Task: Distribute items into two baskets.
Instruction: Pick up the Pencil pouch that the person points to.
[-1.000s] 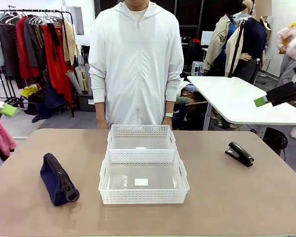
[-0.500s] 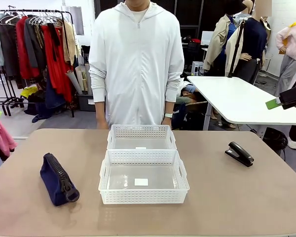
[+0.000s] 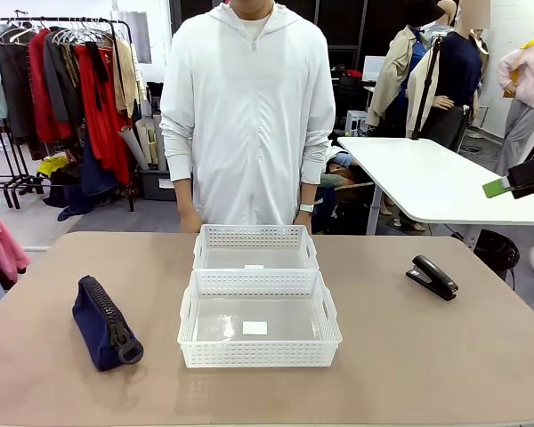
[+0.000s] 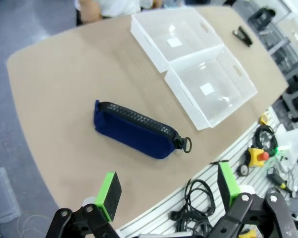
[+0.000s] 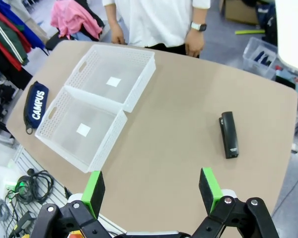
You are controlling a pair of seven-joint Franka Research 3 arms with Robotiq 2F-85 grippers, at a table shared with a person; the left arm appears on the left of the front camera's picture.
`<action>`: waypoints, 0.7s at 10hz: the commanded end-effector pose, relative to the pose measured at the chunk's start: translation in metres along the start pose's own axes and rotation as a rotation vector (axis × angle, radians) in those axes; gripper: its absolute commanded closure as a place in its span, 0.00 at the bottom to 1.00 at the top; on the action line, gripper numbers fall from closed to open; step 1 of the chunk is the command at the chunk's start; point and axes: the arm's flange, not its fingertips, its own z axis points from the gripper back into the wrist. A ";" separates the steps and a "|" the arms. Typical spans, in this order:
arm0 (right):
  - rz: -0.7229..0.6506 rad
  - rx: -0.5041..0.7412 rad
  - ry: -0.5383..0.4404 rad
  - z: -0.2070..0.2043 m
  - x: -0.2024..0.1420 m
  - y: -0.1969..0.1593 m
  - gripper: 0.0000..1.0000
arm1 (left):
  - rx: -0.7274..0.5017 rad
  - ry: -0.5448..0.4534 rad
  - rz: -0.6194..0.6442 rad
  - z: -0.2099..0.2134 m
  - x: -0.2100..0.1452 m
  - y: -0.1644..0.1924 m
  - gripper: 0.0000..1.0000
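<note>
Nothing picked yet; both baskets are judged empty.

Left gripper (image 4: pixel 168 188): jaws spread fully, nothing held, hung high over the pouch (image 4: pixel 136 130). The pouch lies on the table (image 4: pixel 54 84) at centre of the left wrist frame, zip up, pull ring toward lower right. In the front view it sits lower left, well apart from the near basket (image 3: pixel 260 354).

Right gripper (image 5: pixel 151 191): jaws equally wide, nothing held. The stapler (image 5: pixel 228 135) lies flat, right of centre in its frame, well apart from the far basket (image 5: pixel 141 82). The baskets are butted end to end, mid-frame in the front view.

Suggested:
- The pouch is best taken by the left gripper across its narrow width, mid-length. Jaws should be rolled square to the long axis before descent. The fabric is soft, so a deep bite is advised, with the zip pull avoided.
- The stapler should be pinched across its sides by the right gripper. It is low and hard, so the pads must be brought nearly to the tabletop.
- One item per basket is assumed, released low inside the walls.
- A person's hand (image 5: pixel 193 48) is near the far basket's rim, so clearance should be kept.
</note>
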 end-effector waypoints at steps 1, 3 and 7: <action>0.012 0.062 -0.050 0.010 -0.004 -0.027 0.00 | 0.001 -0.059 0.002 0.006 -0.010 0.031 0.00; -0.014 0.076 -0.055 0.018 -0.016 -0.043 0.00 | -0.047 -0.090 0.013 0.009 -0.020 0.057 0.00; -0.018 0.093 -0.057 0.027 -0.038 -0.061 0.00 | -0.073 -0.145 0.009 0.009 -0.027 0.071 0.00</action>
